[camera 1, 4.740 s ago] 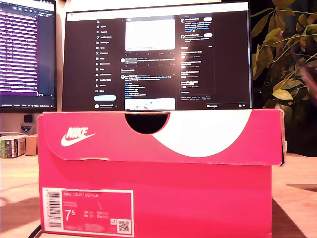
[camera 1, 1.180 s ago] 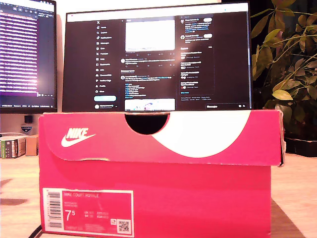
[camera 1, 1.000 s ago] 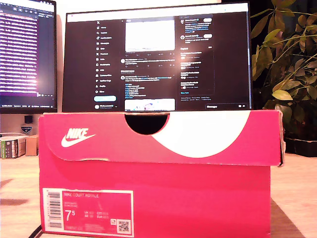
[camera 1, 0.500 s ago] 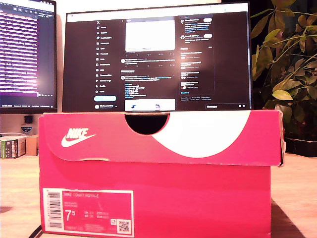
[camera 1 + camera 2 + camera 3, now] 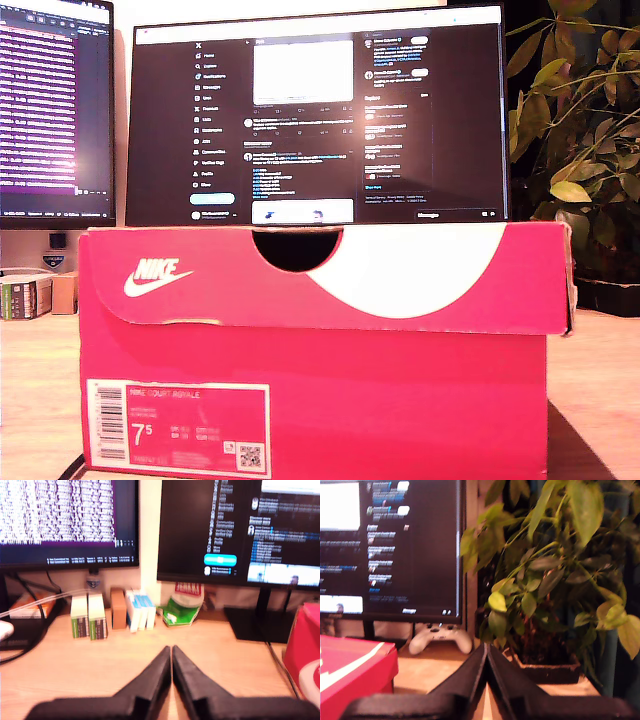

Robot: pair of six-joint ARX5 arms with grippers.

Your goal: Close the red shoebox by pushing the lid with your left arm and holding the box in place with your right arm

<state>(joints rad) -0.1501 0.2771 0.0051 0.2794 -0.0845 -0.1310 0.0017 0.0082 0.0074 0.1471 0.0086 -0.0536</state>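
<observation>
Red shoebox [image 5: 320, 400] sits on the wooden desk [image 5: 600, 380], lid [image 5: 330, 275] down over it, in front of the monitor [image 5: 315, 115]. My first gripper [image 5: 171, 652] has its jaws pressed together, holding nothing, box just beside it. My second gripper [image 5: 486, 650] likewise, facing the plant [image 5: 545, 575].

Red shoebox [image 5: 330, 400], upright on the desk, lid [image 5: 330, 275] shut flat on top, size label at 7 o'clock
</observation>
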